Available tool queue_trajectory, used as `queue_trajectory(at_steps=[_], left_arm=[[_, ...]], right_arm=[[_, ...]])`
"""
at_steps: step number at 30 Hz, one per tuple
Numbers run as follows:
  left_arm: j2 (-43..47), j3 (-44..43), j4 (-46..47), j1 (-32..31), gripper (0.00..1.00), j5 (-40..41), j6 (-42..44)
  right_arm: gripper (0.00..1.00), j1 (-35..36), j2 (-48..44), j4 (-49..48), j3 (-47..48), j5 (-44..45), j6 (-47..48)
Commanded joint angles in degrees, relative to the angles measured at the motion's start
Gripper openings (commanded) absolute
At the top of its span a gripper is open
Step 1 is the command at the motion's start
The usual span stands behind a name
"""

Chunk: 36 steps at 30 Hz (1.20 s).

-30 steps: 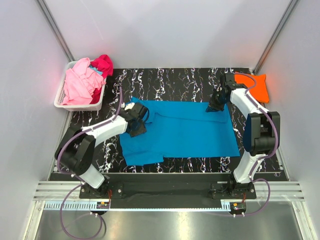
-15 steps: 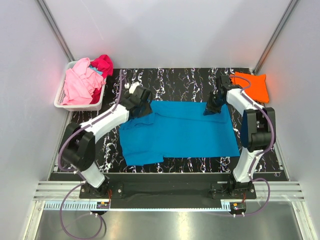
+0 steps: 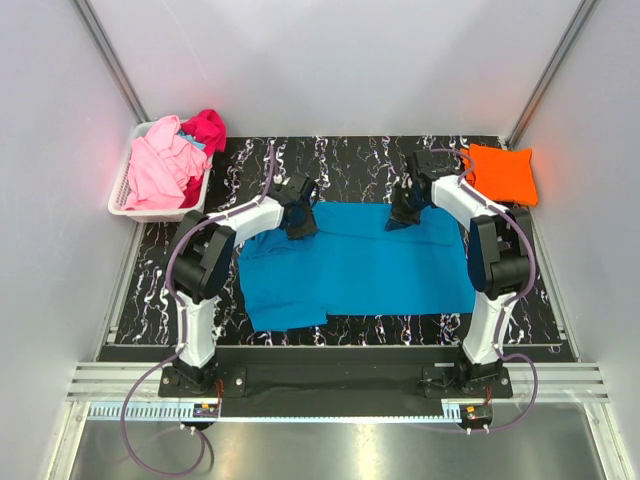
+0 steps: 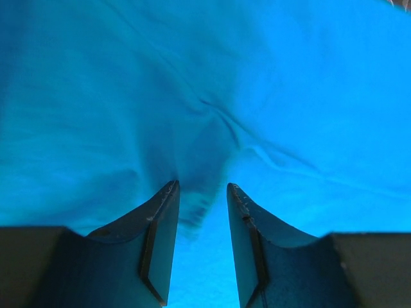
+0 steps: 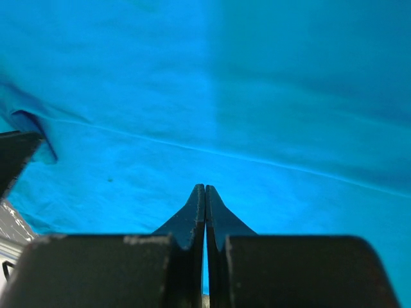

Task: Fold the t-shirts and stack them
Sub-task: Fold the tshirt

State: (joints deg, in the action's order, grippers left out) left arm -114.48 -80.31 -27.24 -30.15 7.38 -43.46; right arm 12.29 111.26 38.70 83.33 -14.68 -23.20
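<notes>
Turquoise t-shirt [image 3: 370, 265] lies flat and spread on the black marbled tabletop [image 3: 350, 160], in the middle between the two arms. Its long axis runs left-right. One flap sticks out toward the near edge at the shirt's near-left corner. Can't tell which end is the neck.

Left hand [image 3: 300, 222] is over the shirt's far part, left of centre, so the cloth runs left, right and nearward from it. In the left wrist view the hand [image 4: 202, 192] has its jaws apart, tips down on the blue cloth with a dark ruck of fabric between them. It doesn't look clamped.

Right hand [image 3: 398, 218] is over the shirt's far edge, right of centre, with most of the shirt near and left of it. In the right wrist view the hand [image 5: 205, 189] is closed, fingers pressed together, tips a little above the cloth. Can't tell whether any fabric is nipped.

Orange t-shirt [image 3: 503, 172] lies folded at the far-right corner of the tabletop, apart from the blue one.

White basket [image 3: 122, 195] sits off the far-left corner and holds a crumpled pink t-shirt [image 3: 160, 165] and a magenta t-shirt [image 3: 207, 128].
</notes>
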Motion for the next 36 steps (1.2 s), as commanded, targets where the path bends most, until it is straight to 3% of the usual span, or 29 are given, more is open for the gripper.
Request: queue_trajectory(at_steps=[1,5,14,17,22,26,36], left_arm=[[-0.22,-3.10,2.64,0.01,0.39,-9.37,2.68],[0.56,-0.56,2.81,0.01,0.39,-13.70,2.94],[8.91,2.36,4.21,0.35,0.38,-10.21,5.93],[12.60,2.44,5.01,2.11,0.40,-7.39,6.46],[12.80,1.66,4.04,10.54,0.43,-3.77,0.67],[6.82,-6.57,0.02,14.15,0.44,-3.61,1.36],[-12.59,-30.15,-8.96,14.95,0.46,-3.16,4.18]], right_arm=[[0.00,2.20,1.41,-1.26,3.33,-1.58,-0.70],[0.00,3.61,1.50,-1.26,4.21,-0.88,-1.32],[0.00,6.77,1.85,-1.26,7.01,-1.41,-2.11],[0.00,8.71,2.82,-1.17,8.77,-2.11,-1.94],[0.00,13.00,6.06,-1.17,11.67,-4.04,-1.24],[0.00,17.05,9.05,-1.34,14.31,-5.10,-0.79],[0.00,25.23,16.43,-2.75,19.59,-4.84,-0.44]])
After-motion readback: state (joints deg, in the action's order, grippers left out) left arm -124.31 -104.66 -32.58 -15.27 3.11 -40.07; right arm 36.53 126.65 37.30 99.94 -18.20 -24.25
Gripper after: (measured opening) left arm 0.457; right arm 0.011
